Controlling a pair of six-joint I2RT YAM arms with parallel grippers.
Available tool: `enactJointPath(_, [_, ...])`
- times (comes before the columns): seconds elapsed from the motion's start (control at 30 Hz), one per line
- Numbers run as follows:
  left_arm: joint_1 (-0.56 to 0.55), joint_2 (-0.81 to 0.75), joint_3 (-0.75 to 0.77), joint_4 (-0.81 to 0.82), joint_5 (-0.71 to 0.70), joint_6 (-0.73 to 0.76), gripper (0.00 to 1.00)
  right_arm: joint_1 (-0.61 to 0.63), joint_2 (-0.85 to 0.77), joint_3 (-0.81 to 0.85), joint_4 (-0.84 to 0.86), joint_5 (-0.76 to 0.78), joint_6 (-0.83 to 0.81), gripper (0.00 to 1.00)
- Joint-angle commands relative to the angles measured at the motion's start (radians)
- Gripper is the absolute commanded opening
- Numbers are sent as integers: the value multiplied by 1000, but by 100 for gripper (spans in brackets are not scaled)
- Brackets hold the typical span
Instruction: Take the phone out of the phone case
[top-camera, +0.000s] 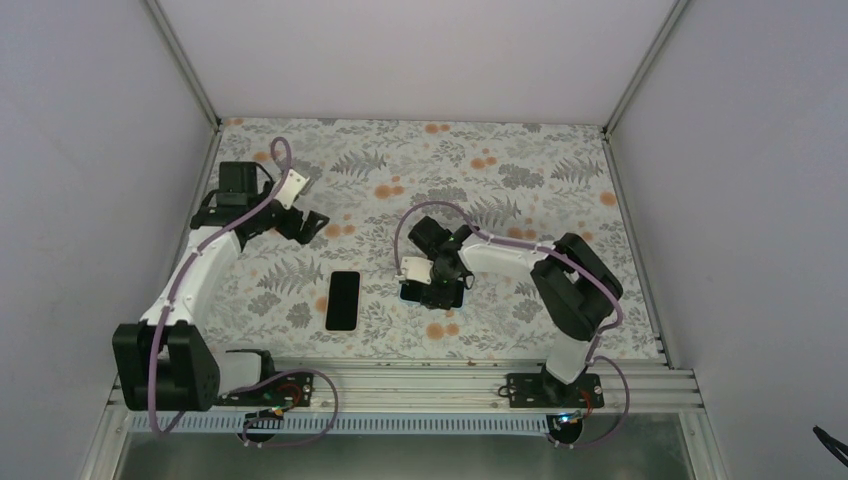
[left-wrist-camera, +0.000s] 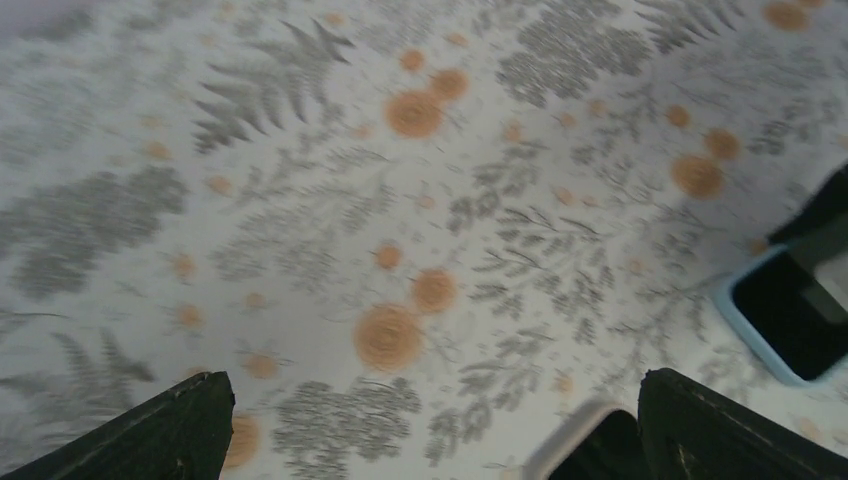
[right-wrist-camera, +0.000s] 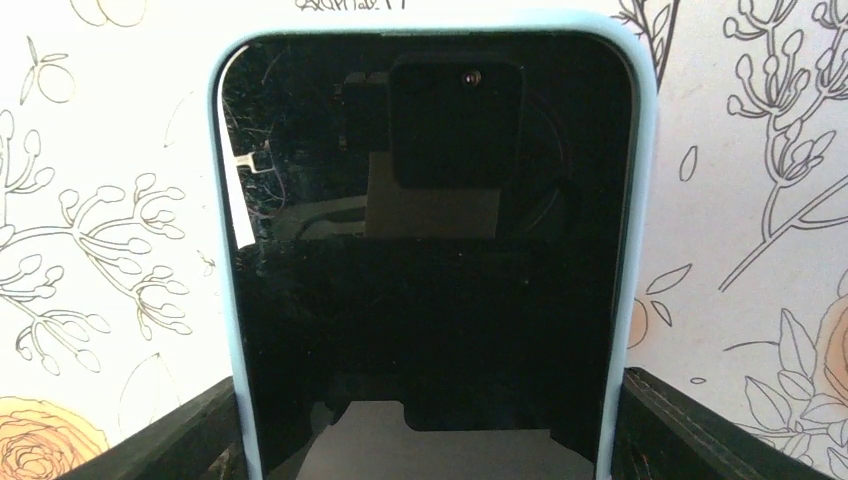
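A black phone (right-wrist-camera: 430, 250) sits in a light-blue case (right-wrist-camera: 640, 180) and lies flat on the floral tablecloth, right of centre in the top view (top-camera: 405, 296). My right gripper (right-wrist-camera: 430, 430) straddles the near end of the case, its fingers (right-wrist-camera: 180, 440) pressed against both long edges; it also shows in the top view (top-camera: 437, 288). My left gripper (top-camera: 308, 224) is open and empty, held above the cloth at the left rear. In the left wrist view its fingers (left-wrist-camera: 170, 425) stand wide apart, and the blue case (left-wrist-camera: 745, 325) shows at the right edge.
A second black phone with a pale rim (top-camera: 342, 300) lies flat left of the cased phone; its corner shows in the left wrist view (left-wrist-camera: 590, 445). White walls close the table on three sides. The arm rail (top-camera: 420, 385) runs along the near edge.
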Motion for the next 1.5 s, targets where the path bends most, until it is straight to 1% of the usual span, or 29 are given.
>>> enactJointPath(0.0, [-12, 67, 31, -121, 180, 51, 100, 1, 50, -64, 104, 80, -26, 77])
enactJointPath(0.13, [-18, 150, 89, -240, 279, 102, 100, 1, -34, -72, 165, 97, -31, 71])
enactJointPath(0.2, [-25, 213, 134, -328, 336, 138, 100, 1, -76, -67, 186, 109, -31, 68])
enactJointPath(0.3, [-31, 324, 204, -465, 437, 184, 100, 1, -117, -55, 214, 138, -38, 66])
enactJointPath(0.37, [-36, 361, 237, -482, 461, 177, 100, 1, -123, -34, 220, 146, -41, 66])
enactJointPath(0.5, [-41, 416, 278, -475, 483, 149, 100, 1, -172, 14, 235, 160, -47, 68])
enactJointPath(0.6, [-46, 468, 306, -487, 522, 137, 100, 1, -171, 61, 243, 172, -53, 68])
enactJointPath(0.73, [-68, 529, 339, -469, 504, 87, 100, 1, -139, 140, 241, 165, -59, 66])
enactJointPath(0.77, [-73, 545, 352, -473, 492, 85, 100, 1, -103, 163, 241, 165, -58, 65])
enactJointPath(0.83, [-85, 576, 384, -494, 472, 85, 100, 1, -75, 208, 244, 166, -56, 63])
enactJointPath(0.93, [-97, 614, 444, -545, 454, 106, 100, 1, -40, 278, 244, 154, -52, 63])
enactJointPath(1.17, [-99, 674, 570, -609, 477, 120, 100, 10, 44, 394, 229, 126, -44, 63])
enactJointPath(1.33, [-105, 704, 588, -629, 489, 134, 96, 17, 81, 452, 233, 142, -27, 62])
enactJointPath(1.47, [-109, 717, 580, -633, 489, 134, 94, 21, 86, 476, 232, 134, -30, 62])
